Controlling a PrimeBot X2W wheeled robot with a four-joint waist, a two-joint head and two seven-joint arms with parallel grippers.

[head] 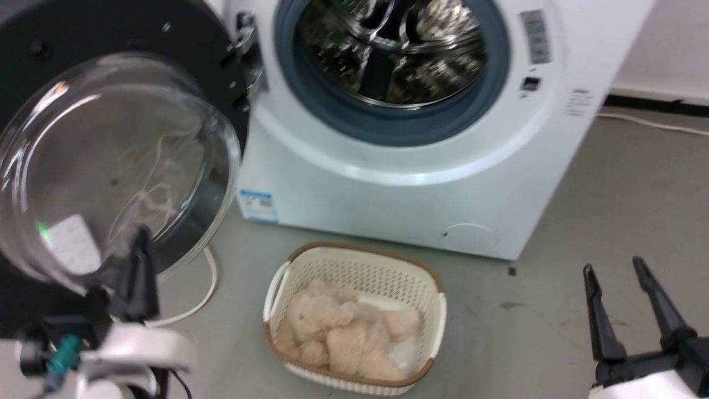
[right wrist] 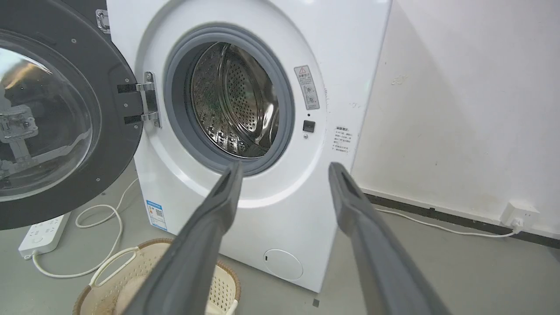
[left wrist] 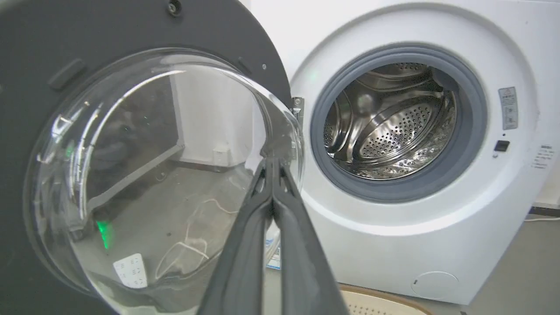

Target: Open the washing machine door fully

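Door [head: 111, 160] wide open, swung out on its hinge to the left of the washing machine [head: 399, 194], leaving the drum [left wrist: 393, 127] uncovered. Left gripper [left wrist: 272, 158] clenched, fingertips pressed together at the edge of the door's glass bowl, contact impossible to tell. Right gripper [head: 612, 265] released, fingers spread, low at the right above the floor [head: 554, 332], well apart from the door, near a basket [head: 376, 271] holding beige plush.

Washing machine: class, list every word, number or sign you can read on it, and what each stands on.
No words or numbers can be read.
Grey sticker on the washing machine front: red warning triangle; print too small.
Blue label, lower front: blurred.
Print block by the right edge: too small.
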